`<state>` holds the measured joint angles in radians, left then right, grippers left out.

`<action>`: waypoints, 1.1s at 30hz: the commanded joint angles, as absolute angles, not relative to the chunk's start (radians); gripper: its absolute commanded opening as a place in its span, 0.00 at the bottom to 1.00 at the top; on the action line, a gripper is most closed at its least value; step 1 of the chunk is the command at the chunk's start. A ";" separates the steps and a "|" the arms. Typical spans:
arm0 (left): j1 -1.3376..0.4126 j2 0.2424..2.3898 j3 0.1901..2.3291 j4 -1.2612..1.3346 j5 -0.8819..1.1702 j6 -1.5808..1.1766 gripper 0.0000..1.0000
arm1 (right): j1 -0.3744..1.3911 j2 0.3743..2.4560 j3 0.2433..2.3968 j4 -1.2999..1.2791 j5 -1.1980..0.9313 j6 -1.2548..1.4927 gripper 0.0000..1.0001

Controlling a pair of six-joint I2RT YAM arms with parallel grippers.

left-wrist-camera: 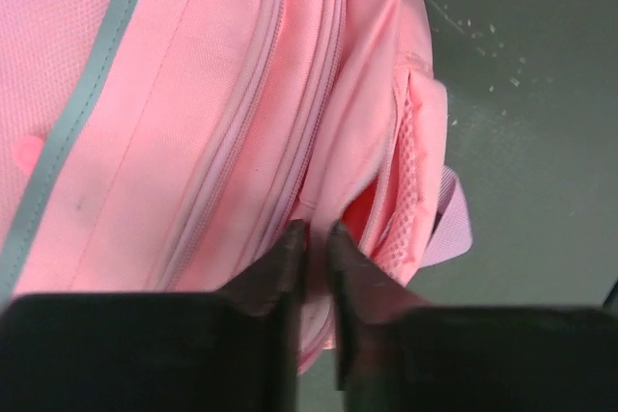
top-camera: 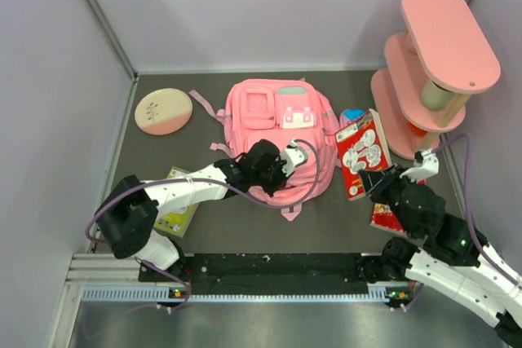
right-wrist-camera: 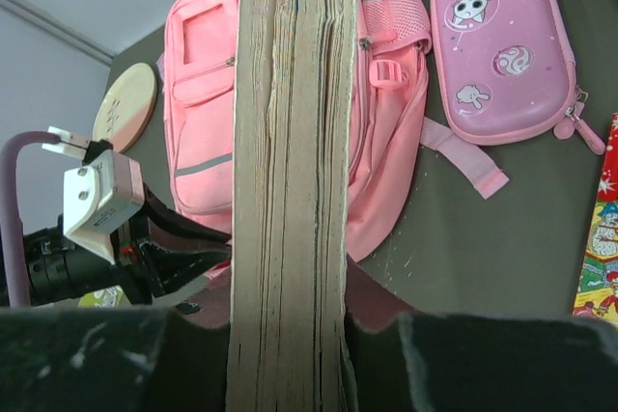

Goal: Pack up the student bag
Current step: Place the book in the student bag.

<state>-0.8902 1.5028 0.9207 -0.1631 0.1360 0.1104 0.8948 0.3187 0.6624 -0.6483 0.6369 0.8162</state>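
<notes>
— Dark grey table (top-camera: 245,234), pale walls on three sides. What have your fingers got?

— On my left gripper (left-wrist-camera: 311,238) the fingertips (left-wrist-camera: 290,248) are all but together, with a sliver of pink between them. I judge they pinch a fold of the large pink fabric backpack (top-camera: 273,132) beside its zip, at the end nearest my bases. Whether that is the zip pull I cannot tell. My right gripper (right-wrist-camera: 288,335) is clamped on a thick red-covered cartoon book (top-camera: 361,152), its page edges facing the wrist camera.

— Where does the backpack lie from that book?

— To the book's left, just beside it. It lies flat mid-table, long axis running away from me, and the book points roughly the same way. My left arm is on the backpack, my right alongside. The book must cross leftwards to the near end, where I see no wide opening yet.

— Anything close by?

— A pink cartoon pencil case (right-wrist-camera: 497,45) by the backpack's right side, and a pink tiered shelf (top-camera: 436,63) farther right.
</notes>
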 commanded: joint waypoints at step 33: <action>-0.815 1.305 1.258 0.005 -0.245 -0.103 0.00 | 0.897 0.107 0.559 -0.629 0.246 1.161 0.00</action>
